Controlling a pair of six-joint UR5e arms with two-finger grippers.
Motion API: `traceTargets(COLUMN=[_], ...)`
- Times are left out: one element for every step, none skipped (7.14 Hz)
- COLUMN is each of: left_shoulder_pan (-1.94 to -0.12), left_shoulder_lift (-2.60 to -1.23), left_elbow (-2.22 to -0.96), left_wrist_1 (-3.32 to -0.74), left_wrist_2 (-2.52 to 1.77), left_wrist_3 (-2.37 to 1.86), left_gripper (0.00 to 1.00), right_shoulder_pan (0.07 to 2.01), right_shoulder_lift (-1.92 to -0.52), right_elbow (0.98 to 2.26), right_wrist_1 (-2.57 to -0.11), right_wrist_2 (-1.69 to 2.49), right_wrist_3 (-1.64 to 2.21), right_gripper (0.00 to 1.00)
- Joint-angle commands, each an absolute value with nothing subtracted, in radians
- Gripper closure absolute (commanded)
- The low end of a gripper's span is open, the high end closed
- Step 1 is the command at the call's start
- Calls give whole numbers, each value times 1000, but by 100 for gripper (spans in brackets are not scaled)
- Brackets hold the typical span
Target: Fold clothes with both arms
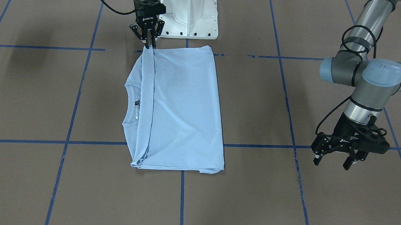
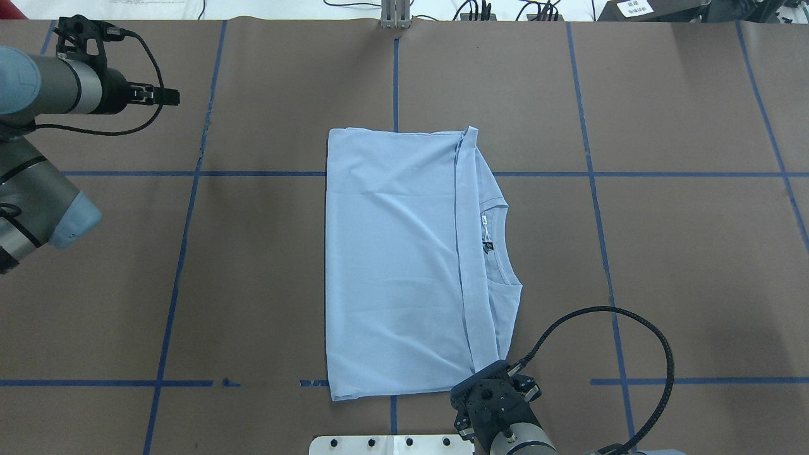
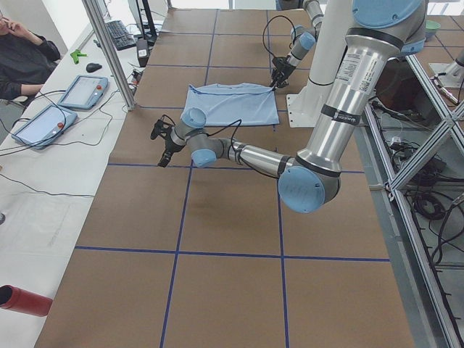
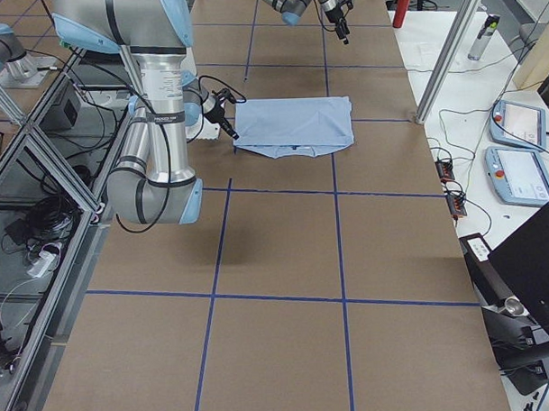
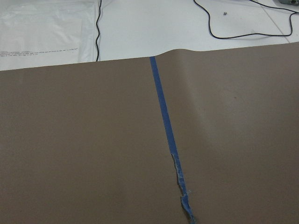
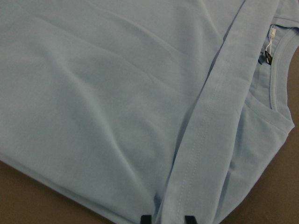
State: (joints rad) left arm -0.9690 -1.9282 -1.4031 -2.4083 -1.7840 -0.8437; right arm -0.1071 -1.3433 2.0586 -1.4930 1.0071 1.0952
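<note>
Brown taped table (image 1: 251, 197), right gripper (image 1: 150, 43) part open astride folded T-shirt (image 1: 183, 108) hem corner, left gripper (image 1: 335, 160) spread, well apart.

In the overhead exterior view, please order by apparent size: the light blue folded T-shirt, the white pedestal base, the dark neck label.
1. Light blue folded T-shirt
2. White pedestal base, though cut off by the frame's edge
3. Dark neck label

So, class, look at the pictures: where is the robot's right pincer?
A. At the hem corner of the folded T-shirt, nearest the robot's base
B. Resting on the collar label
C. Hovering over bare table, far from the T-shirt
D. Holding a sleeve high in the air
A: the right pincer meets the T-shirt at its folded hem corner beside the white base, fingertips astride the hem band.
</note>
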Motion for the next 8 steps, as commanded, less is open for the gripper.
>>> traceTargets(left_shoulder_pan=[-968, -968, -968, -968, -968, -968, -968, -968], left_shoulder_lift=[-1928, -1928, -1928, -1928, -1928, -1928, -1928, -1928], left_elbow=[-1402, -1404, -1404, -1405, -1405, -1405, -1405, -1405], left_wrist_1=[-2408, -2408, -2410, -2408, -2408, -2408, -2410, -2410], left_wrist_2=[-1784, -1784, -1784, -1784, -1784, -1784, -1784, -1784], left_wrist_3=[-844, -845, -848, -859, -864, -862, -864, -864], left_gripper=[0, 0, 0, 0, 0, 0, 0, 0], right_shoulder_pan=[-109, -112, -110, -110, -110, -110, -109, -103], right_shoulder_lift=[-1342, -1342, -1342, -1342, -1339, -1341, -1339, -1336], right_elbow=[2059, 2060, 2059, 2059, 2059, 2059, 2060, 2060], right_wrist_1=[-1493, -1493, -1493, -1493, -1493, -1493, -1493, -1493], right_wrist_2=[1011, 1011, 1011, 1011, 1009, 1009, 1002, 999], right_wrist_3=[1088, 1088, 1088, 1088, 1088, 1089, 1089, 1089], right_gripper=[64, 64, 64, 65, 80, 94, 100, 100])
